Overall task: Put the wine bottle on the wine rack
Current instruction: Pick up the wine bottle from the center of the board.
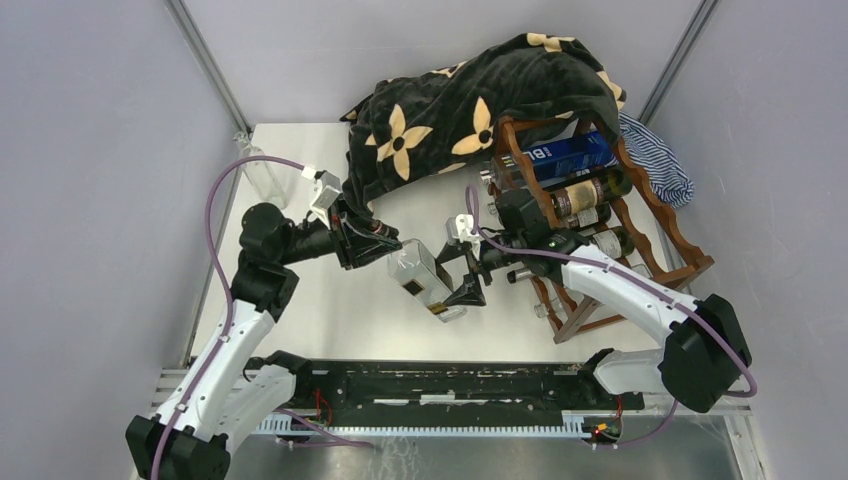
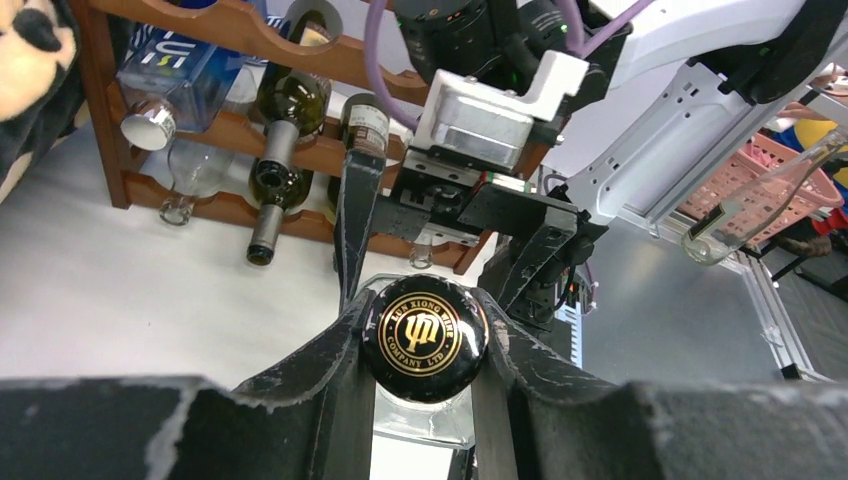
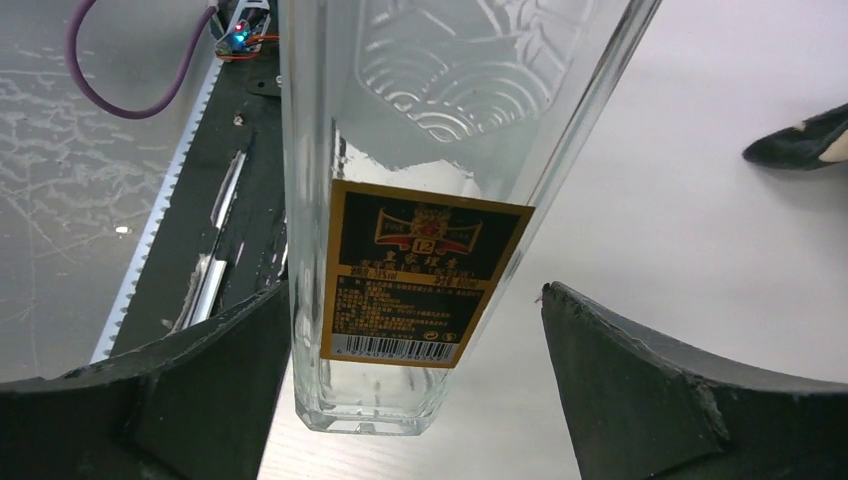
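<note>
The wine bottle (image 1: 425,283) is clear, square glass with a black and gold label and a round black cap (image 2: 424,337). My left gripper (image 1: 385,255) is shut on its cap end and holds it tilted above the table. In the left wrist view the left gripper (image 2: 424,340) has a finger on each side of the cap. My right gripper (image 1: 458,280) is open around the bottle's lower body (image 3: 420,200); its left finger (image 3: 215,350) is close to the glass, the right finger stands apart. The dark reddish-brown wine rack (image 1: 660,240) stands at the right, with several bottles in it.
A black blanket with tan flower shapes (image 1: 470,100) lies over the rack's top and the back of the table. A striped cloth (image 1: 655,160) hangs behind the rack. A clear bottle (image 1: 262,178) stands at the back left. A black rail (image 1: 440,385) runs along the near edge.
</note>
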`<state>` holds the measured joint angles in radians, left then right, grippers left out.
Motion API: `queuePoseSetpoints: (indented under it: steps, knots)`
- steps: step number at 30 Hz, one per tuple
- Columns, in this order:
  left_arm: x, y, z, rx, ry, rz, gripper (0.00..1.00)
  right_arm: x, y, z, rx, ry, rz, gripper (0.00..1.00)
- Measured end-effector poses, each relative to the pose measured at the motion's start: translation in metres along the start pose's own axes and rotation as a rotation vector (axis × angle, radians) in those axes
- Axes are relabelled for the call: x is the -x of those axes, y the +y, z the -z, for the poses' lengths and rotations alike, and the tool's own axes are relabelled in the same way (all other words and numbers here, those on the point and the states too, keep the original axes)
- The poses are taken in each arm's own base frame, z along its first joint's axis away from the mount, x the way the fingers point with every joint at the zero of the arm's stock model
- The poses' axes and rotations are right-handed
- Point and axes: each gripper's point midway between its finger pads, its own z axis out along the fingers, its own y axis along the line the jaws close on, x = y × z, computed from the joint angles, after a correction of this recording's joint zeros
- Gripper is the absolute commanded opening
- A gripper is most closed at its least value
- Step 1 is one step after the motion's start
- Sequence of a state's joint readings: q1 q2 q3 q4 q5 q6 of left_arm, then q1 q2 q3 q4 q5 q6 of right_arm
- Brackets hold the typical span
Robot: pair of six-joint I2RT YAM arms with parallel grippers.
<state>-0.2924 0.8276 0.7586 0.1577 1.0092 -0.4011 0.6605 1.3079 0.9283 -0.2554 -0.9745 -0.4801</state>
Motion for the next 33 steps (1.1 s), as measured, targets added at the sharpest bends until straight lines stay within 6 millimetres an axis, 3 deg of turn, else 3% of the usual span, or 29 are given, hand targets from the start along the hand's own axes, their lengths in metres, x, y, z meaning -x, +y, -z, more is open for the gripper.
queuePoseSetpoints:
  steps: [12,33]
  knots:
    - [0.009,-0.013,-0.008,-0.050,-0.041,-0.036,0.02,-0.001,0.010,-0.007,0.040,-0.070,-0.084,0.98]
    - [0.009,0.014,-0.016,0.102,-0.144,0.078,0.02,-0.001,-0.001,-0.012,-0.042,-0.142,-0.218,0.98]
